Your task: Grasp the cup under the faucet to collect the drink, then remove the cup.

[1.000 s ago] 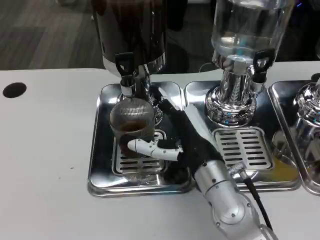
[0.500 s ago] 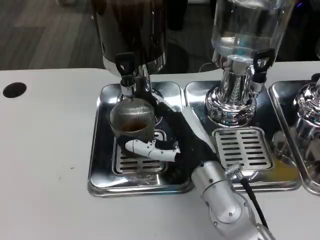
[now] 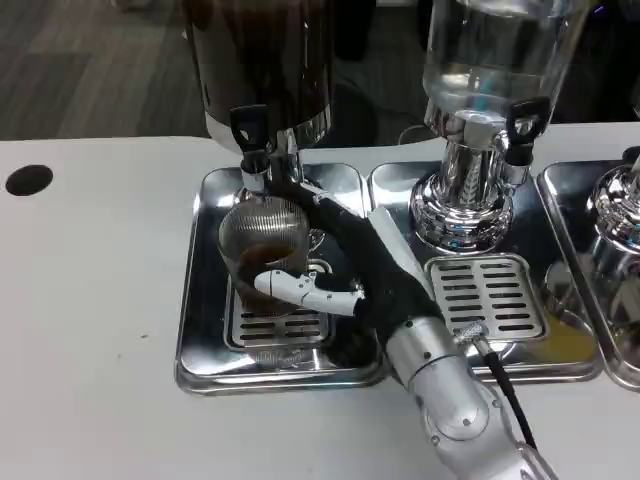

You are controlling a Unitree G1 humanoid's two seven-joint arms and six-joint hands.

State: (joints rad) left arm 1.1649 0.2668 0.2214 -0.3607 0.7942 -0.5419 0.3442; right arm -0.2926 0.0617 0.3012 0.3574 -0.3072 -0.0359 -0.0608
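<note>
Reaching in from the lower right, the right hand wraps the cup, one white finger across its near side and dark fingers round its far side, so the cup is clasped between them. It is a clear cup with brown drink in the bottom, standing on the grate of the left tray, directly beneath the faucet of the dark dispenser on the white worktop

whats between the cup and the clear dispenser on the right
In the head view, the right hand and its forearm lie between the cup and the clear dispenser, fingers wrapped around the cup.
</note>
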